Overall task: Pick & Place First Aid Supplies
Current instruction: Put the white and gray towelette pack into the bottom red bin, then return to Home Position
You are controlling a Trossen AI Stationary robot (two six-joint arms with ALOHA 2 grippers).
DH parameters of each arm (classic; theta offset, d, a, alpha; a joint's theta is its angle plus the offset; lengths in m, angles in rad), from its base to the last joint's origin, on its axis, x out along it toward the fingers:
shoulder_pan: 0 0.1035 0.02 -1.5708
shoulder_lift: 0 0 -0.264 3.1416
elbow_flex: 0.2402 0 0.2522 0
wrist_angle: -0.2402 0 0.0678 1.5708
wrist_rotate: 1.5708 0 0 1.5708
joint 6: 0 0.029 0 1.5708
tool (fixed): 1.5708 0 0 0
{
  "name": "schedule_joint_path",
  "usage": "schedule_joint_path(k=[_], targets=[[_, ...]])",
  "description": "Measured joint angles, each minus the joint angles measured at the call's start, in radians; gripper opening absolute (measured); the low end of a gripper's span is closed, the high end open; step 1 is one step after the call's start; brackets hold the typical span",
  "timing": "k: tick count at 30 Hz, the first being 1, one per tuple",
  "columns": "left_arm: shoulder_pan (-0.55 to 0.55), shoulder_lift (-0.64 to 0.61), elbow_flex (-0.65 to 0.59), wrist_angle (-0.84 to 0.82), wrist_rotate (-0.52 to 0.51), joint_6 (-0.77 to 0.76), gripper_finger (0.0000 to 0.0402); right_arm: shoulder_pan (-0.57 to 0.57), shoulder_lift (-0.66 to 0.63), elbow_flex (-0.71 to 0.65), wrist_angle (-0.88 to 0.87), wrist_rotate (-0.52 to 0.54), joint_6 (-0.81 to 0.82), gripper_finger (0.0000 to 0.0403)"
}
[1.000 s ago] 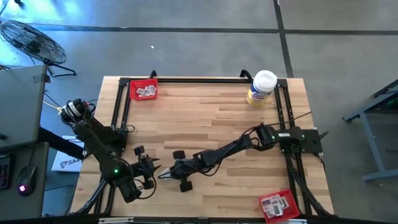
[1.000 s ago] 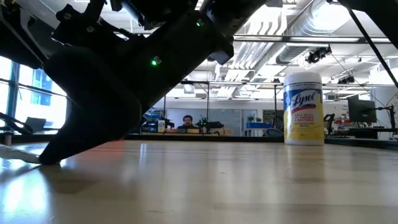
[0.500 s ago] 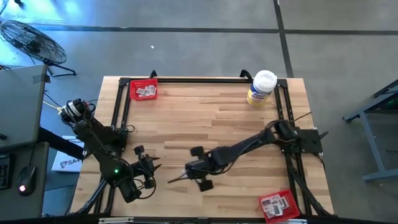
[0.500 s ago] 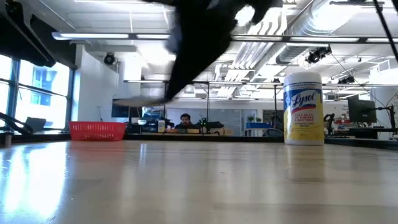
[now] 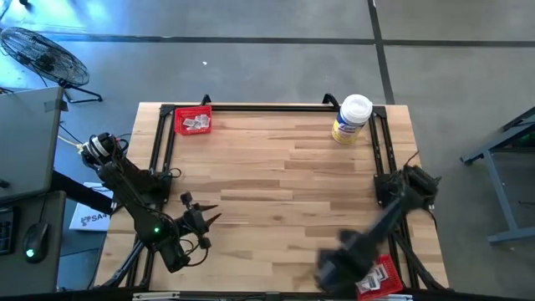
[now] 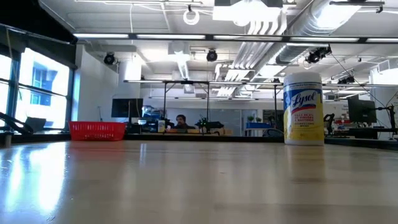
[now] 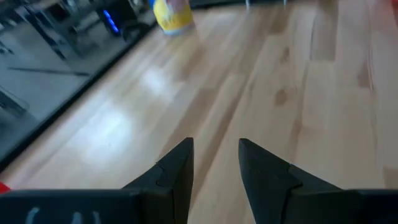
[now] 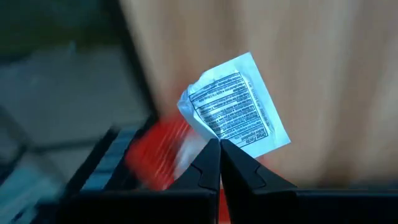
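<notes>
Where right hand pinches, packet.

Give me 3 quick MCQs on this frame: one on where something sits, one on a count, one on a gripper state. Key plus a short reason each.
1. Where on the table does the white-lidded tub stand?
A. far right corner
B. near left corner
C. centre

2. How many red trays are on the table?
A. one
B. two
C. four

3. What is the right gripper doing?
A. open and empty
B. shut on a tub
C. shut on a packet

Key:
1. A. The high view puts the tub at the table's far right corner, beside the black frame.
2. B. One red tray sits at the far left corner, the other red tray at the near right edge, partly under the right arm.
3. C. In the right wrist view the fingertips meet on a corner of a white printed packet, held over a red tray.
</notes>
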Motion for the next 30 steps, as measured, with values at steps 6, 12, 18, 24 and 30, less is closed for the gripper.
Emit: schedule_joint_path(k=[6, 12, 18, 24, 30], targets=[[0.001, 0.000, 0.000, 0.021, -0.097, 0.001, 0.0124, 0.189, -0.041, -0.114, 0.031, -0.215, 0.252, 0.0001], [0.000, -0.005, 0.000, 0.051, -0.065, -0.009, 0.0124, 0.240, -0.041, -0.235, 0.169, -0.153, 0.356, 0.0002], [0.000, -0.055, 0.000, 0.028, -0.046, -0.024, 0.0124, 0.222, -0.040, -0.306, 0.217, -0.175, 0.432, 0.0036], [0.042, -0.160, 0.000, -0.006, 0.012, -0.023, 0.0124, 0.177, -0.055, -0.218, 0.085, -0.167, 0.332, 0.0097], [0.210, -0.188, -0.002, 0.016, 0.143, 0.005, 0.0124, 0.093, -0.161, -0.194, 0.093, 0.237, 0.046, 0.0104]])
